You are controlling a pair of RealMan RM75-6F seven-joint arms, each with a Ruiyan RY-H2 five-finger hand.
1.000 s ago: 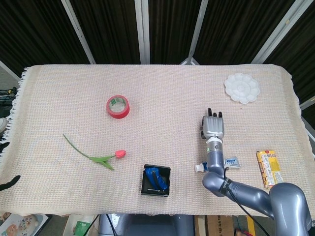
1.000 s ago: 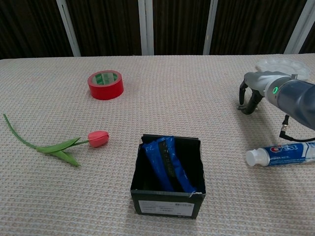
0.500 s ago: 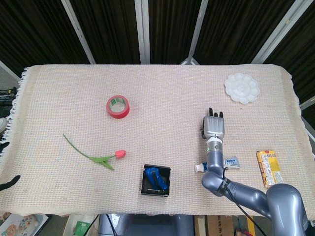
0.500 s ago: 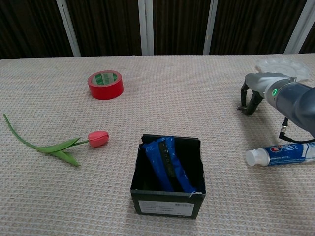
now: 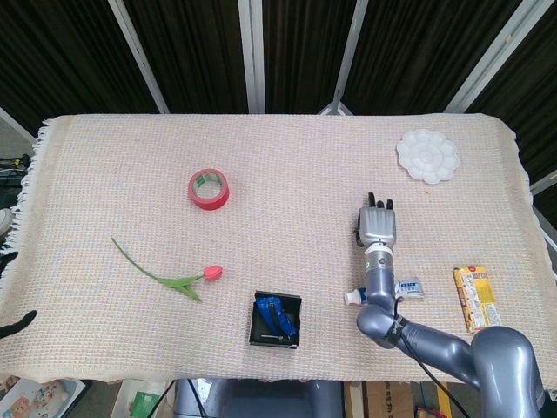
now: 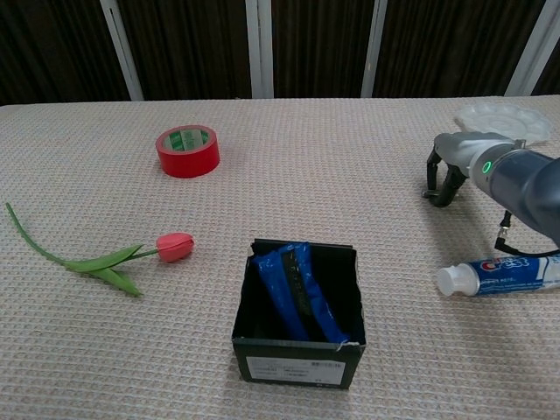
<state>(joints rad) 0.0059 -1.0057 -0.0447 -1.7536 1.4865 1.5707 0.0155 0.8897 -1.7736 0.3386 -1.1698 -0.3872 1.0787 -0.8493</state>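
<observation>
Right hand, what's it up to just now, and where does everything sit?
The right hand is out over the cloth, palm down with fingers curled toward it, holding nothing. Nearest to it is the toothpaste, lying flat by the forearm. The open black box with a blue item inside stands near the front edge. The tulip, red tape, white palette and yellow packet lie untouched. The left hand is out of view.
</observation>
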